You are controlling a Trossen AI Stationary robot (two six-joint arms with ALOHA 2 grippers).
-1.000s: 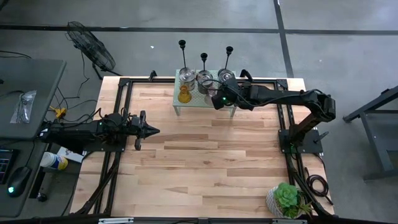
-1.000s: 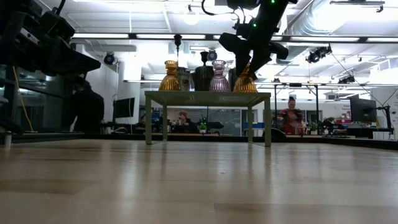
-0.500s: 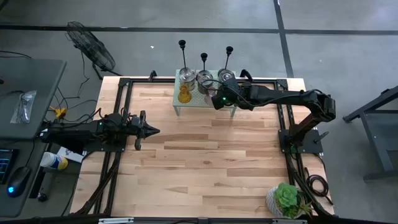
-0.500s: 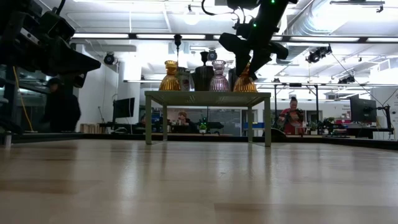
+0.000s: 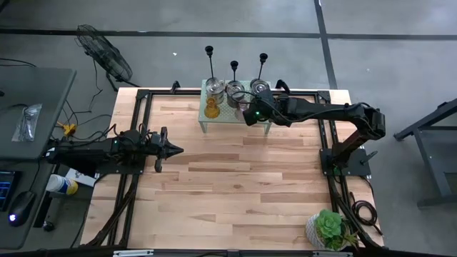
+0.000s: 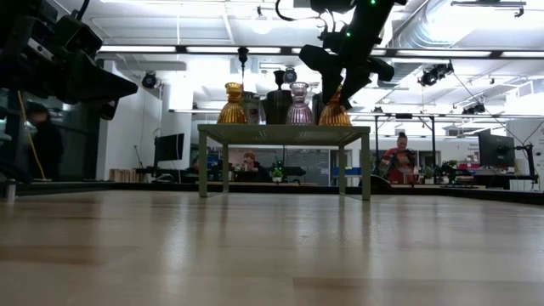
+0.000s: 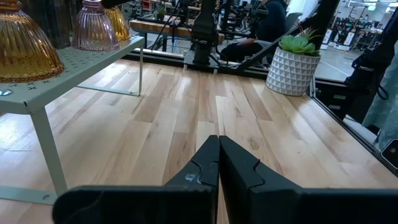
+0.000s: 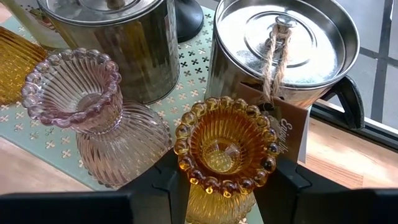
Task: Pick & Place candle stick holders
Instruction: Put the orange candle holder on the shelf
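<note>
Nearest of all is the little plant [image 5: 330, 228] in its white pot, on a corner of the wooden surface [image 5: 235, 185]. The wide middle of the surface has no candle holder on it, so I think none has been moved there yet. The left hand [image 5: 173, 150] hovers at the left side, closed up tight with nothing in it, and it is just waiting. Farther back stands a small green shelf [image 8: 193, 62] at the far edge. The right hand [image 5: 248, 114] has reached over it and sits around the orange glass holder [image 8: 224, 149]. I cannot tell if the hand is squeezing it. The holder looks like it is standing on the shelf, not lifted. Just beside it is a pink glass holder [image 8: 71, 81], and another orange one [image 5: 211, 109] stands at the shelf's other end. Behind them are three shiny tins [image 8: 283, 37]. At the very back stand the three tall black candle sticks [image 5: 233, 66], and no hand is on them. So the job looks like it is only starting: one grab is under way, and all the lifting and putting down is left to do.
</note>
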